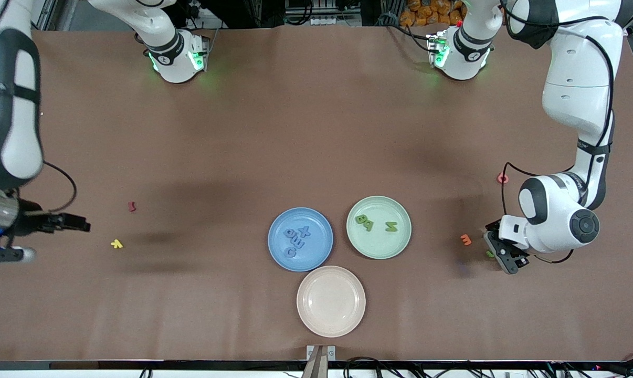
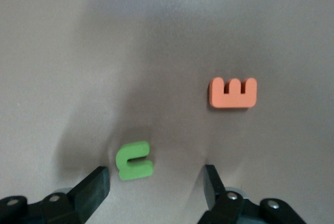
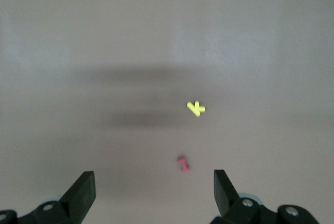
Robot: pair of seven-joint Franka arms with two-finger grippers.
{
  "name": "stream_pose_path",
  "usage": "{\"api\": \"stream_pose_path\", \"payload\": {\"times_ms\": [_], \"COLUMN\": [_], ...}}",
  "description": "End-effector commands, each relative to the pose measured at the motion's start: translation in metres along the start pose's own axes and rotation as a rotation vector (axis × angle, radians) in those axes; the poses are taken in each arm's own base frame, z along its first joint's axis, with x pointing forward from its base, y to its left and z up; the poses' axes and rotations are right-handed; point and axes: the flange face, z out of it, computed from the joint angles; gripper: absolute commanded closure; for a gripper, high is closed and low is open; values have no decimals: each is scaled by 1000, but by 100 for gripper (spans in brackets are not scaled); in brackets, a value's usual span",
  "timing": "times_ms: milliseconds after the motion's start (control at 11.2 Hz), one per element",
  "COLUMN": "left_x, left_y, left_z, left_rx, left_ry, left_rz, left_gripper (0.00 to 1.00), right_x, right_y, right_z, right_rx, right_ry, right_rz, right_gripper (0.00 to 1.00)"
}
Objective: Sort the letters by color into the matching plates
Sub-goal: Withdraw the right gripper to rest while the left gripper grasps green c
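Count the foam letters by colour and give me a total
Blue letters: 4
Green letters: 4
Orange letter: 1
Pink letter: 1
Dark red letter: 1
Yellow letter: 1
Total: 12

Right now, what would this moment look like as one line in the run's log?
left gripper: open, low around green letter on table | right gripper: open, moving | blue plate: four letters | green plate: three

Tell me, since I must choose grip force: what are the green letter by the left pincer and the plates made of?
Green letter: looks like matte foam, thick with soft rounded edges. Blue plate, green plate: probably hard plastic, smooth with a faint sheen, though glazed ceramic cannot be ruled out.
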Motion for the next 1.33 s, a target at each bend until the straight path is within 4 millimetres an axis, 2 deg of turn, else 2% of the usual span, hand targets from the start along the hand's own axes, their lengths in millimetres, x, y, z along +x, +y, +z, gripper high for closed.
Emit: {"api": "stream_pose_path", "payload": {"times_ms": [0, 89, 178, 267, 533, 622, 800, 1067, 1156, 1244], "left_x": [18, 23, 28, 30, 24, 23, 23, 20, 18, 17], "left_y": [3, 5, 7, 8, 5, 5, 4, 3, 2, 1], "left_z": [-3, -4, -5, -6, -7, -6, -7, -9, -8, -9], "left_rx": [-22, -20, -17, -15, -12, -7, -1, 1, 1, 2], "left_ry": [17, 15, 12, 11, 7, -12, -23, -23, -26, -27], "left_rz": [5, 12, 22, 30, 37, 53, 64, 97, 107, 125], "left_gripper": [23, 25, 34, 47, 47, 46, 45, 43, 43, 44], "right_x": [-59, -77, -92, -105, -134, -142, -144, -132, -129, -129], "right_y": [1, 1, -1, -4, -14, -19, -22, -35, -48, -52], "right_z": [-87, -113, -134, -151, -190, -196, -193, -169, -169, -172], "right_rx": [32, 21, 13, 17, 28, 33, 22, -33, -54, -60], "right_ry": [-31, -36, -38, -37, -6, 5, 39, 47, 46, 50], "right_rz": [5, 14, 45, 81, 139, 153, 164, 170, 177, 182], "right_gripper": [0, 0, 0, 0, 0, 0, 0, 0, 0, 0]}}
